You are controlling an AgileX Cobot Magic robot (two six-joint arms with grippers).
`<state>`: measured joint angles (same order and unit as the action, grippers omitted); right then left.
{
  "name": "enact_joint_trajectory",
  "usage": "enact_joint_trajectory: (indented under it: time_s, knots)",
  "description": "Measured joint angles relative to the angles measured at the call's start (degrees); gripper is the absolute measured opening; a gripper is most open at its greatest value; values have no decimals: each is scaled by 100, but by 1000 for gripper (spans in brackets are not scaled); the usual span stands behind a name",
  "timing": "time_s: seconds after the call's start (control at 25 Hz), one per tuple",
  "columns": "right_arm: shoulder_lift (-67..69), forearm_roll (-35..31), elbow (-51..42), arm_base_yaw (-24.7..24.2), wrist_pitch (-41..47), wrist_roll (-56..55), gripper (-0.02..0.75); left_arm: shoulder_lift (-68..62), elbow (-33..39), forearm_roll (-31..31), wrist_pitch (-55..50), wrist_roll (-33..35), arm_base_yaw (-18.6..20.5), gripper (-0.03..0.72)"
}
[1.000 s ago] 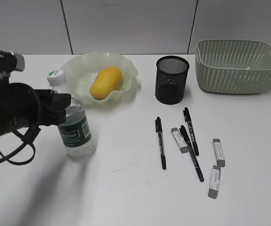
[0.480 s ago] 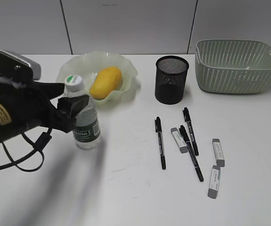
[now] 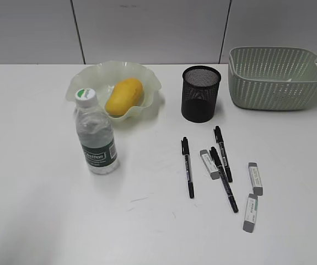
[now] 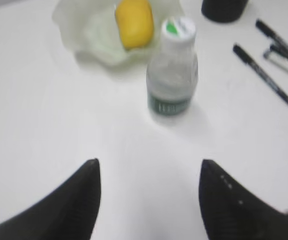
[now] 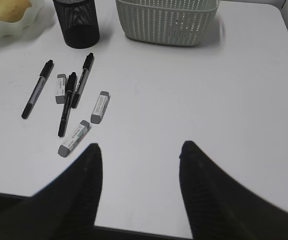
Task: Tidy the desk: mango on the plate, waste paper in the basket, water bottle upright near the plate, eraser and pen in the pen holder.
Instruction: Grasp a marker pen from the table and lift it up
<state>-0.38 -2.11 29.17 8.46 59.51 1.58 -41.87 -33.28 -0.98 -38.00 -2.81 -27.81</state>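
Note:
The water bottle (image 3: 96, 138) stands upright on the desk (image 3: 37, 210), just front-left of the plate (image 3: 86, 77). The mango (image 3: 124, 96) lies on the plate. Three black pens (image 3: 187, 167) and three erasers (image 3: 209, 164) lie loose in front of the pen holder (image 3: 200, 94). The basket (image 3: 277, 77) is at the back right; I cannot make out the waste paper. Neither arm shows in the exterior view. My left gripper (image 4: 150, 165) is open and empty, well back from the bottle (image 4: 173, 75). My right gripper (image 5: 139, 147) is open and empty, right of the erasers (image 5: 99, 107).
The pens (image 5: 36, 90) lie roughly parallel with the erasers among them. The pen holder (image 5: 76, 22) and basket (image 5: 166, 20) stand along the back edge. The desk's near edge (image 5: 133, 232) is just under my right gripper.
My left gripper has let go of the bottle and pulled back left, out of the exterior view. The bottle was moved toward the plate and now stands free.

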Motion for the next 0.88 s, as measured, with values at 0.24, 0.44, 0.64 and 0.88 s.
enact_joint_trajectory:
  time_s: [0.24, 0.44, 0.64, 0.88]
  knots:
    - [7, 4, 0, 0, -7, 0, 402, 2656, -12, -33, -2835, -23, 0, 426]
    - [702, -376, 98, 0, -293, 500, 402, 4127, 123, -165, -2522, -262, 79, 417]
    - [3016, -1029, 288, 0, -1424, 758, 402, 4131, 249, -335, -2300, -452, 428, 379]
    - [7489, -1452, 1515, 68, -2102, 963, 402, 4208, 249, -355, -2270, -458, 644, 372]
